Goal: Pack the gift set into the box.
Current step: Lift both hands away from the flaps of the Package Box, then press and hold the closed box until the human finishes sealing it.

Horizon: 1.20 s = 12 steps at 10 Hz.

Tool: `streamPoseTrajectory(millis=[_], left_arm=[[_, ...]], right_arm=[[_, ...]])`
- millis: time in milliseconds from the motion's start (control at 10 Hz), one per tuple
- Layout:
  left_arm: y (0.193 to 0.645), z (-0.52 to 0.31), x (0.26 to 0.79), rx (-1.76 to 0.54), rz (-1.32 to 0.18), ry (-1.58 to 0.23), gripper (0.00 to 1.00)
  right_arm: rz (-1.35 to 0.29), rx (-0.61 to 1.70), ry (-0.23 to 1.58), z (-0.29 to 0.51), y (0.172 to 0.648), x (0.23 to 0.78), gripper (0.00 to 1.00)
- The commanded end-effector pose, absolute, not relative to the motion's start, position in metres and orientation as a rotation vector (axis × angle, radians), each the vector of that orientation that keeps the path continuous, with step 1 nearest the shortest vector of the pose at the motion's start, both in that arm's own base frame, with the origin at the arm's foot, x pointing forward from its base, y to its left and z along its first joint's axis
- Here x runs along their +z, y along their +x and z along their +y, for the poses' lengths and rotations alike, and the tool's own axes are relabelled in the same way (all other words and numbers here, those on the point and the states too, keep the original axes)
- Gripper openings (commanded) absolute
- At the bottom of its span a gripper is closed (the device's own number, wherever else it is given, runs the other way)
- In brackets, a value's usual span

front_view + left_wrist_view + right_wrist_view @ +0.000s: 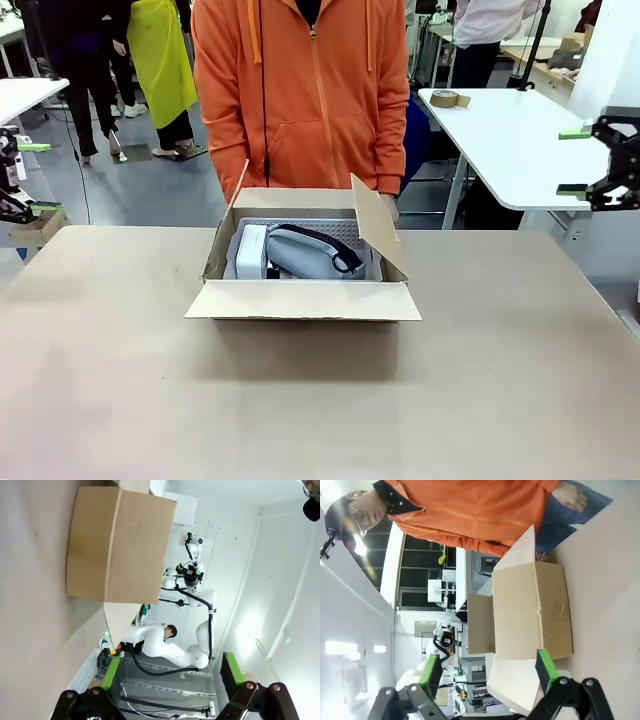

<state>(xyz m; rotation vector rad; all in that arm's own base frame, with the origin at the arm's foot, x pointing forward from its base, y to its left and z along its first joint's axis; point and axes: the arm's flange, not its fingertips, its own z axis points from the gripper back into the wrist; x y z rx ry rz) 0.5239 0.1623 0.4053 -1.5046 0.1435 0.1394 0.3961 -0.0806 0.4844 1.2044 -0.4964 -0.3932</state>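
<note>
The box (305, 298), a brown cardboard carton, sits open at the middle of the table with its near flap folded out and its side flaps standing. Inside lies the gift set: a rounded grey pouch (305, 255) with a black strap, a white piece (251, 250) to its left, and a grey liner (330, 228) beneath. My left gripper (30, 176) hangs open at the far left edge, well clear of the box. At the far right my right gripper (582, 161) is open too. The box (120, 545) is seen from the side beyond my left gripper (170, 672), and the box (530, 610) likewise beyond my right gripper (487, 669).
A person in an orange hoodie (300, 90) stands right behind the box, one hand (388, 208) by the right flap. A white table (500, 130) with a tape roll (446, 98) stands at the back right. A small cardboard box (40, 226) sits off the left corner.
</note>
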Motion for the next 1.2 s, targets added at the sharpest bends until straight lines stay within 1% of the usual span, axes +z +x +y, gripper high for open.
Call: streamPoseTrajectory(millis=[0,1100], left_arm=[[0.5158,0.1577,0.4185,0.104,0.117,-1.487,1.0],[0.5158,0.1577,0.4185,0.104,0.117,-1.487,1.0]], right_arm=[[-0.554,-0.356,1.204,-0.0804,0.3901,0.4992,1.0],[-0.554,-0.356,1.204,-0.0804,0.3901,0.4992,1.0]])
